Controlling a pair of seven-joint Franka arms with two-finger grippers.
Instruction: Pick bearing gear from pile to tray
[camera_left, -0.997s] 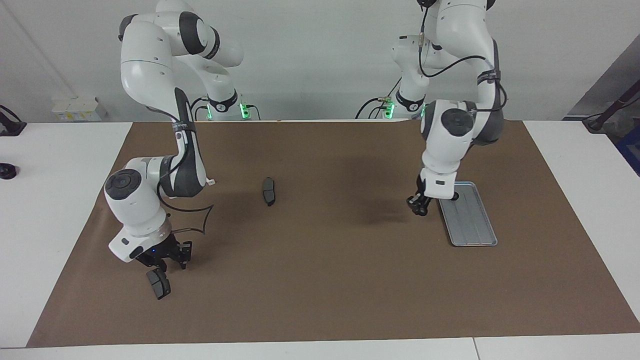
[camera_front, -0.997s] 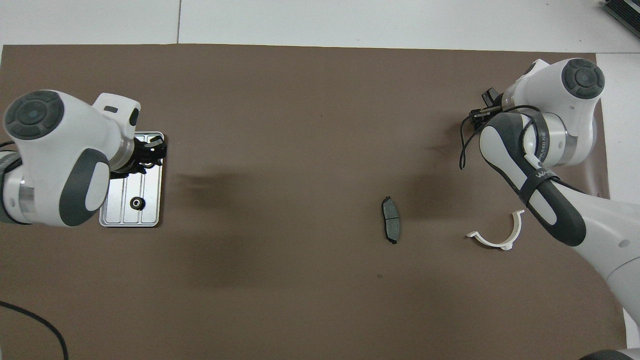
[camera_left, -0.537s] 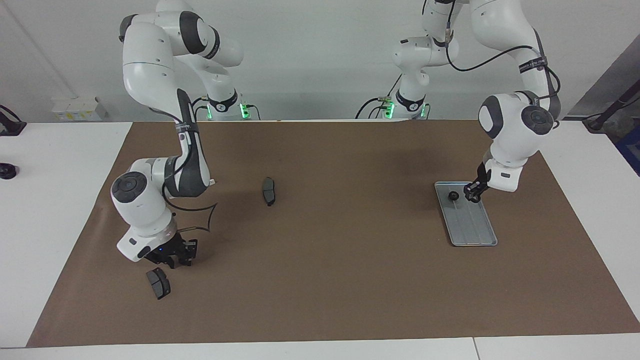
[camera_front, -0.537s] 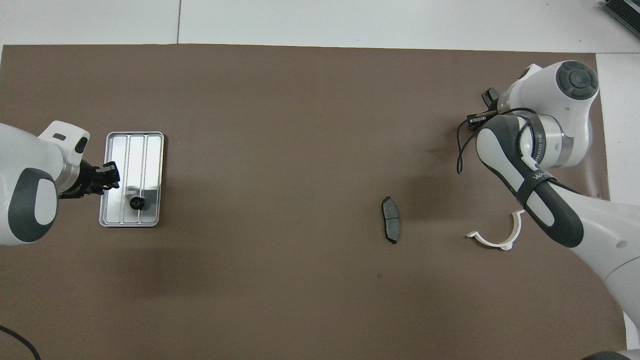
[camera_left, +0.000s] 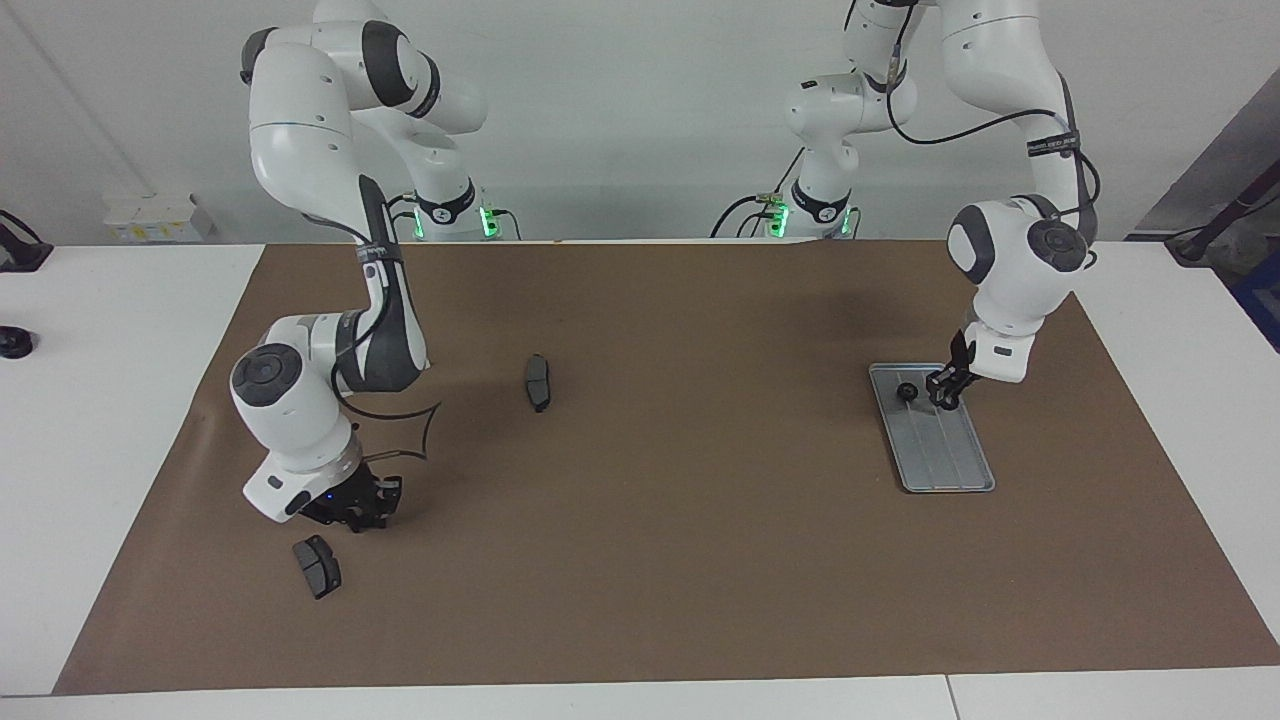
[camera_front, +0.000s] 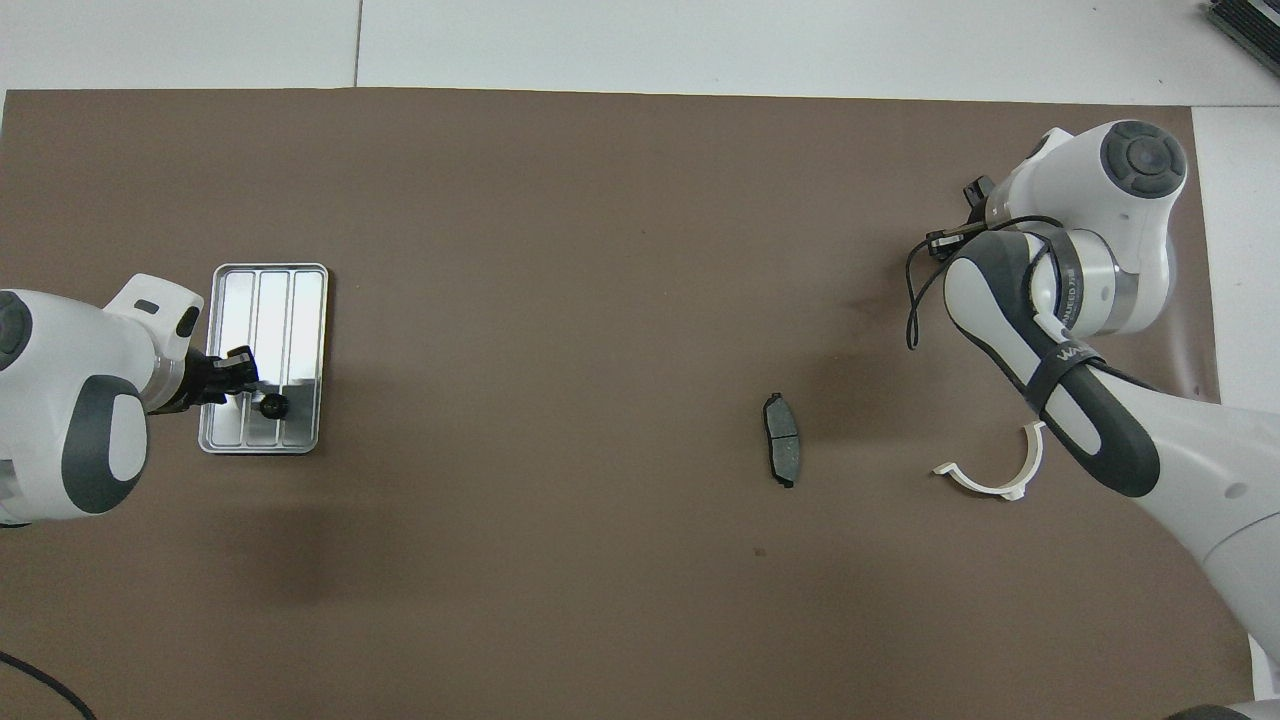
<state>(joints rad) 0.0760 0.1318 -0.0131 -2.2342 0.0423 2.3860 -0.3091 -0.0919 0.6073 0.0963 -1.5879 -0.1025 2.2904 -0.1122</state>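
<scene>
The small black round bearing gear (camera_left: 906, 391) lies in the flat rectangular silver-grey metal tray (camera_left: 945, 460), at the end of the tray nearer the robots. It shows as a dark, knob-like ring against the tray's lengthwise grooves (camera_front: 272, 405). The tray has rounded corners and a raised rim, and it sits at the left arm's end of the surface.

The left tool (camera_left: 943, 388) hangs low over the tray just beside the gear; whether it touches the gear cannot be told, nor how wide its fingers stand. The right tool (camera_left: 362, 503) hangs low at the right arm's end, close to a dark grey curved brake pad (camera_left: 317, 566) lying on the surface; its opening cannot be told either.

A second dark grey brake pad (camera_left: 538, 382) lies near the middle of the surface, toward the right arm's end. A white half-ring plastic bracket (camera_front: 995, 470) rests nearer the robots than the first pad, partly under the right arm in the overhead view.

The surface is a white table (camera_left: 120, 330) covered by a large brown mat (camera_left: 650, 560). A plain white wall (camera_left: 620, 110) rises at the robots' end, and green lights glow at both arm bases.
</scene>
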